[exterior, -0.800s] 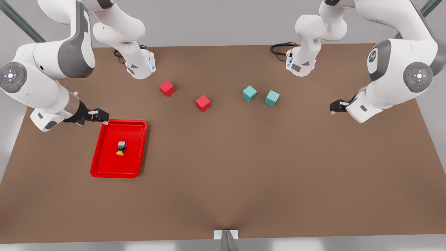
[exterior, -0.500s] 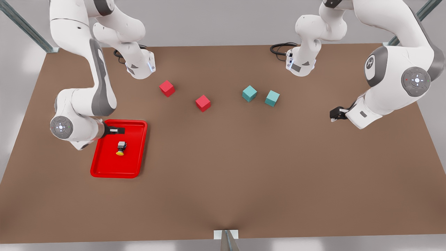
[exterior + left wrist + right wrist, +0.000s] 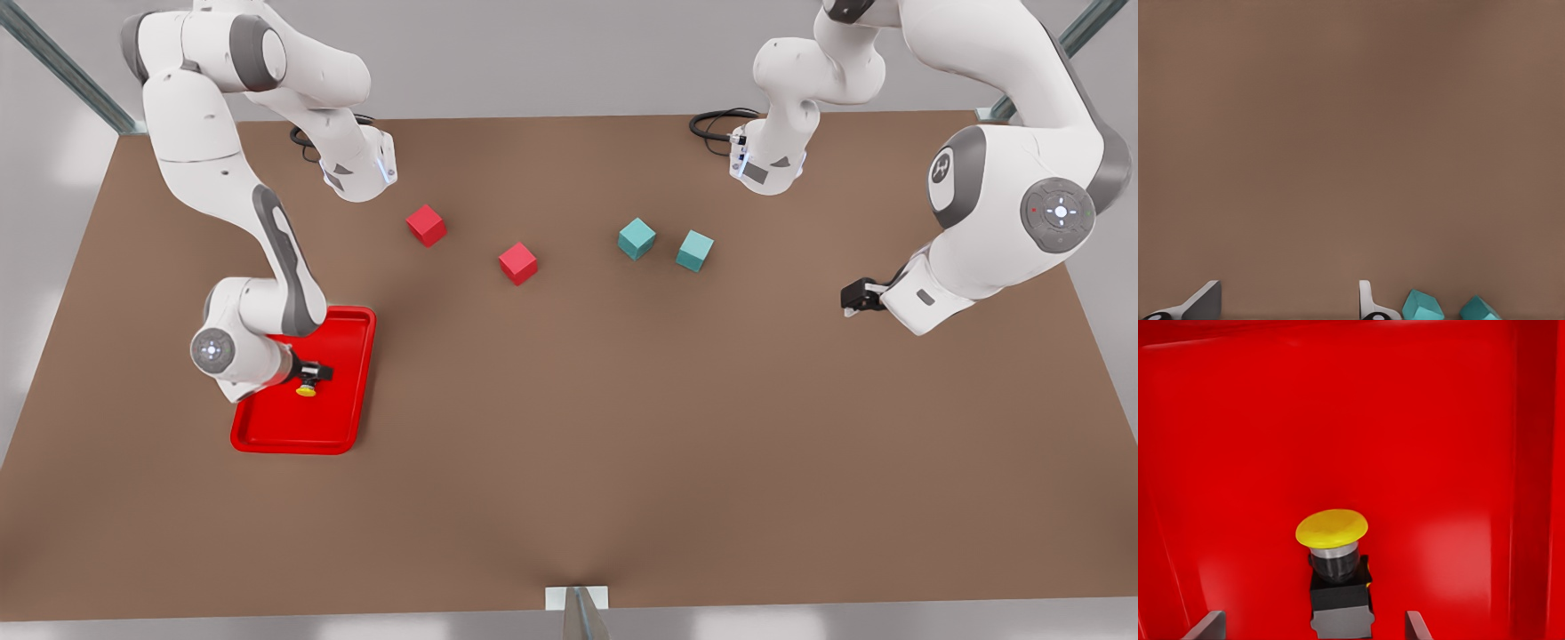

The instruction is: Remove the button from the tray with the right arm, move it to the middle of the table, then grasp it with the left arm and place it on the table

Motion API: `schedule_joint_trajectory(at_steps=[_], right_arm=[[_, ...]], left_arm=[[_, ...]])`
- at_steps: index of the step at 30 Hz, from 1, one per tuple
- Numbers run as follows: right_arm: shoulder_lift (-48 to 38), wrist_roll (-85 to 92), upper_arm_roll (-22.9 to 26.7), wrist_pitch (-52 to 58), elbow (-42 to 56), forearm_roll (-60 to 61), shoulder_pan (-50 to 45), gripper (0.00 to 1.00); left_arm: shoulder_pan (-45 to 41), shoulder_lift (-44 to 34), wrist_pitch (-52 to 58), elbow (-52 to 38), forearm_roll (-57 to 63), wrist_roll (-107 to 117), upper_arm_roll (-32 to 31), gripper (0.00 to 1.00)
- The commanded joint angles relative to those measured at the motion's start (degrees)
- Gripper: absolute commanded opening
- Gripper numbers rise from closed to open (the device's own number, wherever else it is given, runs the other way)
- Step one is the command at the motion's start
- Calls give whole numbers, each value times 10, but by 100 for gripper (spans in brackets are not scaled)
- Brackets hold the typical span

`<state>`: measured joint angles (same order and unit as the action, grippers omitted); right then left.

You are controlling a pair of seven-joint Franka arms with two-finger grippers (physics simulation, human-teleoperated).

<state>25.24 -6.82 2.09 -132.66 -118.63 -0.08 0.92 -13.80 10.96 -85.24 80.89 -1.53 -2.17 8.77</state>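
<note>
Fingertips of the right gripper (image 3: 1315,628) stand spread to either side of the button (image 3: 1335,577), whose grey-and-black body lies between them with the round yellow cap pointing away from the wrist; no contact shows between the fingers and the body. From the front, the right gripper (image 3: 313,372) sits low over the red tray (image 3: 342,418) at the front view's left, right above the button (image 3: 307,389), whose yellow cap peeks out just beyond the jaws. The button rests on the tray floor, apart from the raised rim.

At the front view's right the left arm waits, its left gripper (image 3: 855,296) poised above bare brown table (image 3: 578,444). Its wrist view shows the left gripper (image 3: 1288,303) with jaws spread and nothing between them, and two teal cubes (image 3: 1423,305) just beside one fingertip. Those teal cubes (image 3: 637,238) stand side by side in the front view, with two red cubes (image 3: 517,263) between them and the tray.
</note>
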Motion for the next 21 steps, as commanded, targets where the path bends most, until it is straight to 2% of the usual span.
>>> schedule_joint_trajectory(at_steps=[1, 10, 14, 21], right_arm=[[10, -4, -1, -57, 0, 1, 4, 100], [25, 5, -2, -55, -17, 2, 4, 100], [26, 90, -2, -55, -20, 2, 14, 100], [27, 82, -2, -53, -20, 4, 14, 100]], left_arm=[[1, -1, 0, 0, 0, -3, 0, 100], [0, 0, 1, 0, 0, -2, 0, 100], [0, 0, 2, 0, 0, -2, 0, 100], [0, 0, 2, 0, 0, -2, 0, 100]])
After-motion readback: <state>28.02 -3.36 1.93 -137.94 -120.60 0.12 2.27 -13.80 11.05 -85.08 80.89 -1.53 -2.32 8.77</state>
